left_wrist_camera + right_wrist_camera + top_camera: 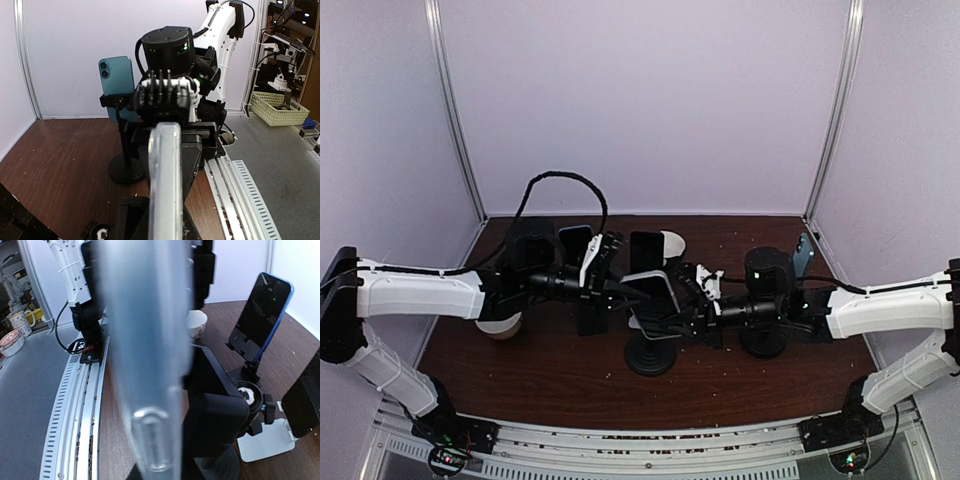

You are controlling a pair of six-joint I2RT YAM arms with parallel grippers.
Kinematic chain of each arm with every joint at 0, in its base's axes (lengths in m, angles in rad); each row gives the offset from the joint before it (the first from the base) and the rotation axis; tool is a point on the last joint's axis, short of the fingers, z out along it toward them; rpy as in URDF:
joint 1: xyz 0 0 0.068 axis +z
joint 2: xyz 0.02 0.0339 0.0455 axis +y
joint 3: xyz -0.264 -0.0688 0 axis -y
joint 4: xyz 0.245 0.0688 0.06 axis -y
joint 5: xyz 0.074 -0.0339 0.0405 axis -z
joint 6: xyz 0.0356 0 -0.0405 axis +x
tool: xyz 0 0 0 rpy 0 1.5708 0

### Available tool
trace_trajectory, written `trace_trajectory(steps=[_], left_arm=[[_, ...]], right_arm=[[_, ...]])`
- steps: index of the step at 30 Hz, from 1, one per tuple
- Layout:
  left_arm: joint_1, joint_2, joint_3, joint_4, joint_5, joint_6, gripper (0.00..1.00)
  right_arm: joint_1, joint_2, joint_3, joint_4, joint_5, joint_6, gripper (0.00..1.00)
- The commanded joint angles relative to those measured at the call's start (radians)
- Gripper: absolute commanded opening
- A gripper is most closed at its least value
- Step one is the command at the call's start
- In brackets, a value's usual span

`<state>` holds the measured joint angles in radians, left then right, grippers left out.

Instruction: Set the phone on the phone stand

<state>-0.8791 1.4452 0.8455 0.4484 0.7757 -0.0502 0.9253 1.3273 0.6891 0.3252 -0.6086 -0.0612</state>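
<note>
The phone [651,288], in a clear case, hangs tilted over the middle of the table, just above the phone stand [652,357], a black post on a round base. My left gripper [620,290] is shut on the phone's left end and my right gripper [682,303] is shut on its right end. In the left wrist view the phone [165,200] shows edge-on as a pale strip running up between my left gripper [167,165] jaws. In the right wrist view the phone [145,315] fills the middle, blurred, in my right gripper [150,390], with the stand's black clamp [215,412] just beside it.
A teal phone [117,80] sits on a second black round-base stand [125,172] behind. A blue phone [262,315] leans on a black stand [265,440] at the back. A white cup [500,325] stands under my left arm. The metal rail [640,440] runs along the near edge.
</note>
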Motion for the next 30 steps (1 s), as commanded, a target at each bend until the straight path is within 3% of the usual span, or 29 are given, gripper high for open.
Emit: trace_trajectory(steps=[1,6,10,13,15,19,25,30], left_arm=[[-0.004,0.003,0.056,0.007,0.017,0.066,0.0],[0.001,0.007,0.182,-0.144,0.068,0.128,0.0],[0.005,-0.026,0.186,-0.123,0.068,0.095,0.0],[0.006,-0.048,0.2,-0.126,0.051,0.054,0.0],[0.008,-0.063,0.213,-0.131,0.016,0.017,0.0],[0.009,-0.094,0.222,-0.143,-0.06,-0.024,0.0],[0.009,-0.116,0.187,-0.084,-0.129,-0.095,0.0],[0.009,-0.141,0.174,-0.073,-0.168,-0.124,0.0]], right_arm=[[-0.01,-0.057,0.014,0.009,0.127,0.057,0.24],[0.017,-0.109,-0.019,-0.052,0.251,0.081,0.41],[0.052,-0.161,-0.092,0.006,0.427,0.129,0.51],[0.069,-0.172,-0.124,0.054,0.522,0.154,0.68],[0.089,-0.17,-0.129,0.071,0.586,0.167,0.71],[0.152,-0.148,-0.126,0.089,0.718,0.161,0.71],[0.154,-0.104,-0.109,0.103,0.739,0.153,0.57],[0.16,-0.081,-0.097,0.106,0.739,0.145,0.54]])
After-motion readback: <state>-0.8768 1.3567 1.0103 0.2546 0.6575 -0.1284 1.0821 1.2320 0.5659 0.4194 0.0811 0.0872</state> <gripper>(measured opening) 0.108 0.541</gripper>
